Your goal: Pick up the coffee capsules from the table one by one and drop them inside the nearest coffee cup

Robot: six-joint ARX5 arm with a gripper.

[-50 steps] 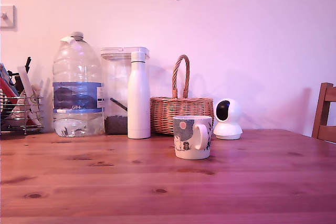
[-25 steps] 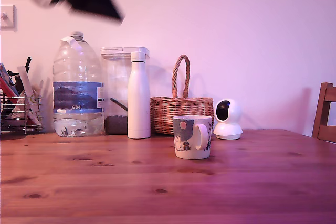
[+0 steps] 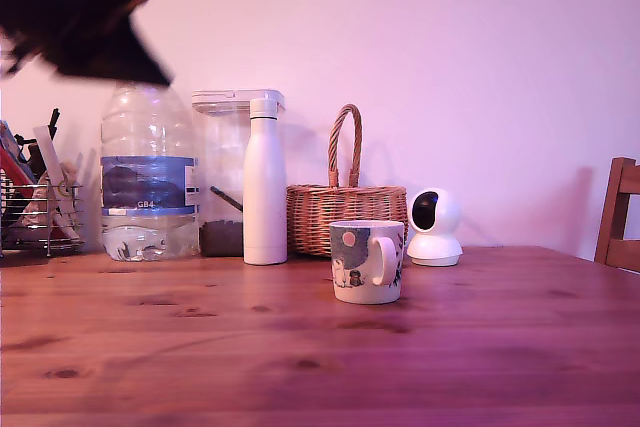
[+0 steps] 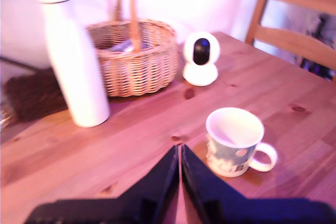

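The coffee cup (image 3: 366, 262), white with a pink circle and grey figures, stands on the reddish-brown table (image 3: 450, 347) near the middle of the exterior view. From the wrist view the cup (image 4: 233, 140) looks empty inside. No coffee capsules show in either view. My gripper (image 3: 150, 72) is a dark blurred shape high at the exterior view's left, well above and away from the cup. In the wrist view the gripper (image 4: 179, 149) has its two dark fingers pressed together, with nothing visible between them, above bare table (image 4: 131, 129) beside the cup.
Along the back wall stand a wire rack (image 3: 35, 207), a large water bottle (image 3: 147, 162), a clear container (image 3: 225, 172), a white bottle (image 3: 265, 182), a wicker basket (image 3: 345, 217) and a small white camera (image 3: 434, 227). A wooden chair (image 3: 620, 212) is at the right edge.
The arm has swung from the top centre toward the exterior view's left and dropped lower. The cup and the other objects have not moved.
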